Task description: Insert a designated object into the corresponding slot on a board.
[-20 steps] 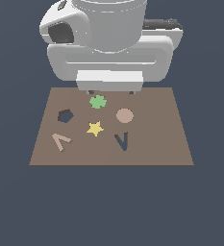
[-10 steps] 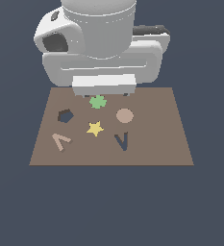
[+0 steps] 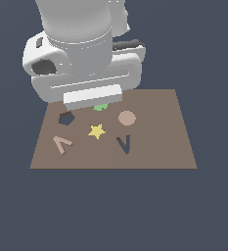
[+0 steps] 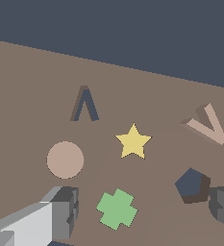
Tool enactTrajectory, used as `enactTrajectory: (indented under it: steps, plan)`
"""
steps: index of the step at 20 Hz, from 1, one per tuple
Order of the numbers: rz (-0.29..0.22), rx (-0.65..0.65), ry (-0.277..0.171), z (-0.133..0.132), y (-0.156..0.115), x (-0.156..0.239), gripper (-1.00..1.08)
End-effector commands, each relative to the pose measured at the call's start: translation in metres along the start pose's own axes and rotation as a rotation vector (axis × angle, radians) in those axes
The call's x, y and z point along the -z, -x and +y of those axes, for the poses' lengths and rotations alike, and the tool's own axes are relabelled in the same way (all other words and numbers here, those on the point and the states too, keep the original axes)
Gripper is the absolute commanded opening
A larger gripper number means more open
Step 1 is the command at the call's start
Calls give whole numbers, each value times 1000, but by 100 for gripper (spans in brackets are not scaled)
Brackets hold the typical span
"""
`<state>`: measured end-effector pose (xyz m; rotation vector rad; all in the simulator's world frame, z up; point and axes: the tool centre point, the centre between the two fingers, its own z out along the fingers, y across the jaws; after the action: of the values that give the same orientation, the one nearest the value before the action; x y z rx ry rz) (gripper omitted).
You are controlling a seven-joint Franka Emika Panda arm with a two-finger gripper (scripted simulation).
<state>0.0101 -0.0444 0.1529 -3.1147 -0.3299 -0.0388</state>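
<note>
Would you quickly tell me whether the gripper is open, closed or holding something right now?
Gripper: open, holding nothing; its fingers stand wide apart above the board, either side of the green cross.

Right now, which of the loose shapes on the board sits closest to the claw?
The green cross. In the wrist view it lies between the claw fingers, while the yellow star, tan disc and tan V piece lie farther out on the board.

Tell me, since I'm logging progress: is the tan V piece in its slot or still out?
Out. The tan V piece lies flat on the board, apart from the empty dark V slot.
</note>
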Motion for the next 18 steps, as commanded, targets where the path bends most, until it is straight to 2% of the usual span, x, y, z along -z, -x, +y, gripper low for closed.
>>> enactTrajectory:
  steps: [1,18]
  plan:
    - [-2,58,-1,11,1,-9,100]
    - [-19,522,-3,97,-18,-76,100]
